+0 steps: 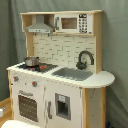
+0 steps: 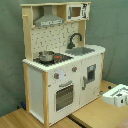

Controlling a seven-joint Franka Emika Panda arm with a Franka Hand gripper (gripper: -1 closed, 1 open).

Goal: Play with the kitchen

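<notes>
Toy kitchen (image 1: pixel 55 70) stood upright against a grey-green backdrop (image 1: pixel 116 50) in both exterior views, white panels with light-wood frame.

Top shelf: grey range hood (image 1: pixel 40 26) on the first exterior view's left, microwave (image 1: pixel 73 23) next to it on the right. Tiled backsplash (image 1: pixel 60 49) below them.

Counter: small metal pot (image 1: pixel 32 61) sat on the black stove (image 1: pixel 38 66), which had red burner marks. Grey sink (image 1: pixel 73 74) was just beside the stove, black curved faucet (image 1: pixel 85 60) behind the sink. Counter end was rounded on the first exterior view's right.

Front: two knobs (image 1: pixel 34 83) under the stove, oven door (image 1: pixel 28 106) with a dark window below them, shut. Next door over had a vertical handle and a dark dispenser-like panel (image 1: pixel 63 106), also shut.

In the second exterior view the kitchen (image 2: pixel 62 65) sat on a wooden floor (image 2: pixel 92 119), same layout seen from the other side: pot (image 2: pixel 46 56) on the stove, faucet (image 2: pixel 75 40) over the sink (image 2: pixel 81 50).

Gripper (image 2: pixel 118 95) showed in both exterior views, at the first exterior view's lower left corner and the second exterior view's lower right edge, white, low near the floor, well apart from the kitchen. Couldn't tell whether it was released or clenched. Nothing visibly in it.
</notes>
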